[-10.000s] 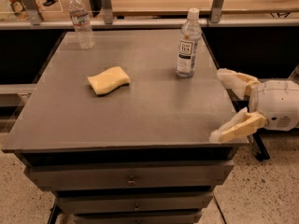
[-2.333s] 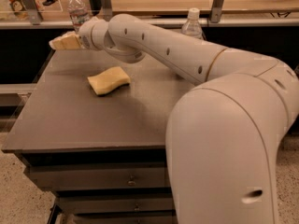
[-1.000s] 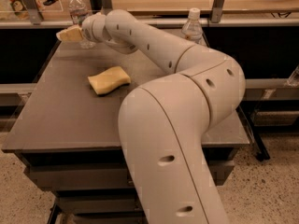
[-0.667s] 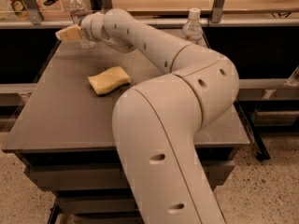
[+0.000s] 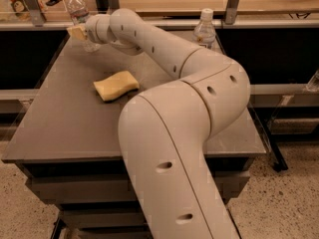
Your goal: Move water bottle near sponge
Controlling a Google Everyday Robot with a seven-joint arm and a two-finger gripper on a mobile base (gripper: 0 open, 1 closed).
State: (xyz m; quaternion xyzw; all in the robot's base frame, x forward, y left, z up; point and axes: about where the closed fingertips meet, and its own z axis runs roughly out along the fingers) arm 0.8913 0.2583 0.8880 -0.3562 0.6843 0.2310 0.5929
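The water bottle [image 5: 79,12], small, clear and ribbed with a white cap, stands at the far left corner of the grey table [image 5: 60,128]. My gripper [image 5: 79,32] is at the bottle's middle, reaching in from the right, and covers its lower half. The bottle's base shows just below the gripper. The pale yellow sponge [image 5: 115,85] lies flat on the table, nearer the camera and a little right of the bottle, clear of the gripper. My arm [image 5: 169,59] stretches across the table from the front right.
A taller smooth bottle [image 5: 205,30] stands at the far right of the table, partly behind my arm. A shelf rail with metal posts [image 5: 233,4] runs along the far edge. Drawers sit under the tabletop.
Since ten seconds ago my arm has swung from the table's right side to the far left corner. In the last second the gripper has edged slightly in at the bottle. The sponge has not moved.
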